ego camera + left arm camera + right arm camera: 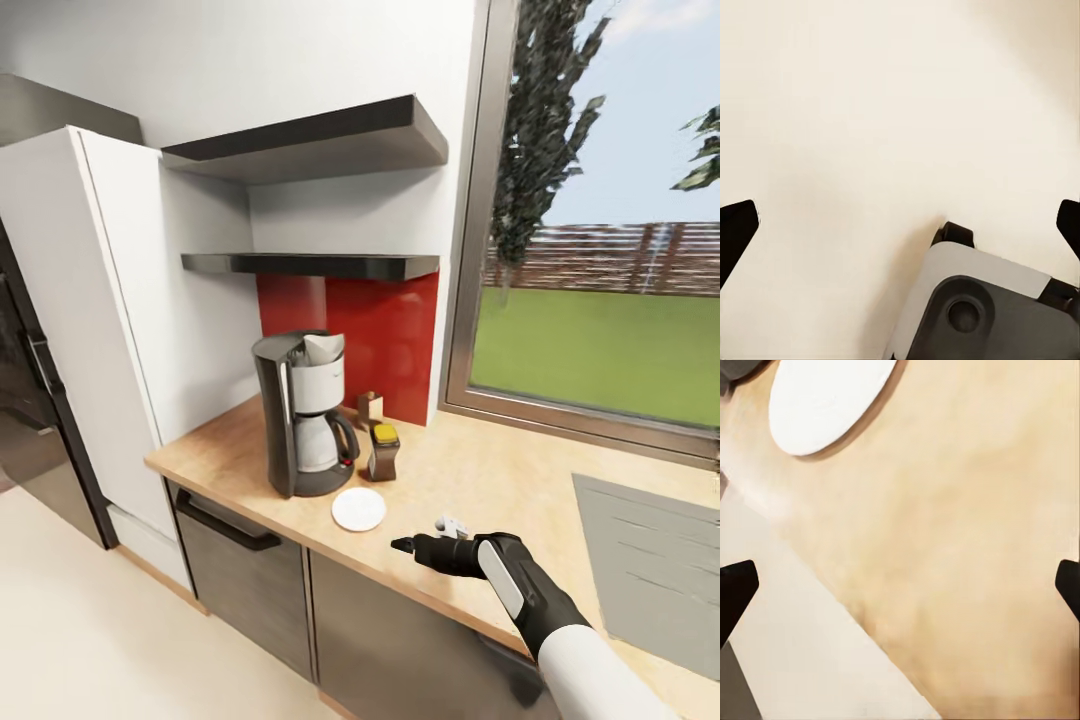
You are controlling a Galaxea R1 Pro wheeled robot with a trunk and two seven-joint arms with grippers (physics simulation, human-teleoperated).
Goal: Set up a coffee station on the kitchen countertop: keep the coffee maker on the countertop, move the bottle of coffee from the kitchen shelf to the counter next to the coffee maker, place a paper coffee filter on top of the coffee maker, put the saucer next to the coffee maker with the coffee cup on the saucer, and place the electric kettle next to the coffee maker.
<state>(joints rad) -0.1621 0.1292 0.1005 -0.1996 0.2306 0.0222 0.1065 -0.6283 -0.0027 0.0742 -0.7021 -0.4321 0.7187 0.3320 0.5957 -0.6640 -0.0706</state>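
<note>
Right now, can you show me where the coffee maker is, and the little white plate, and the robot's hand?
coffee maker [303,415]: head view, on its white middle body above the glass pot.
saucer [358,509]: head view, on the middle of the white disc.
right gripper [404,545]: head view, at its dark fingertips over the counter edge.

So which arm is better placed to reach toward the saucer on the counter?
Right. Its pincer hangs open over the counter edge just beside the saucer, which its wrist camera sees, while the left wrist camera looks down at pale floor.
</note>
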